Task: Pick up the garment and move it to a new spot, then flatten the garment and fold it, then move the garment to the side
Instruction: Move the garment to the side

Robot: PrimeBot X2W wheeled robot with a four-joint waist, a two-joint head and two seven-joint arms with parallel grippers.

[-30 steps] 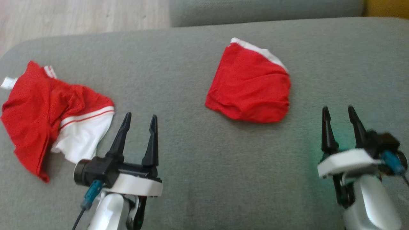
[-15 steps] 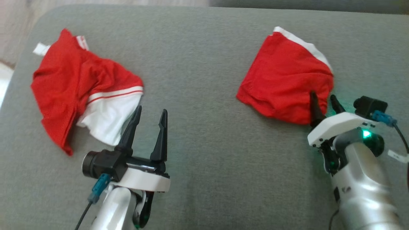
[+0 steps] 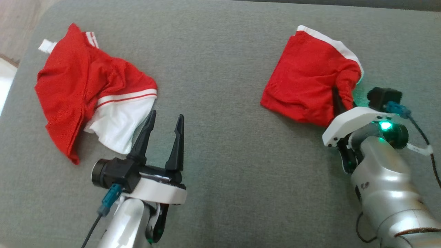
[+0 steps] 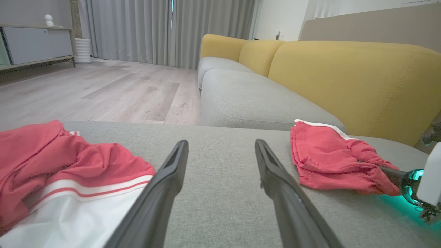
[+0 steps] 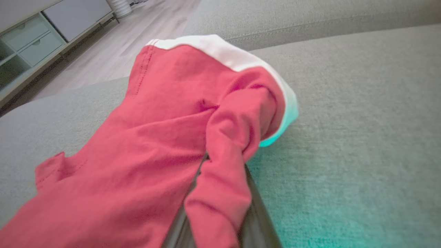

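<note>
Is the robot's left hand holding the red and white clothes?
No, the left hand is wide open with nothing in it.

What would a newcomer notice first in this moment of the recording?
Bright red against the grey sofa cushion stands out first. At the right, the small red garment with a white band is bunched up where the right claw pinches its near edge, beside a green glow. At the left lies a crumpled red-and-white garment, with the left claw open and empty close to its white part.
</note>
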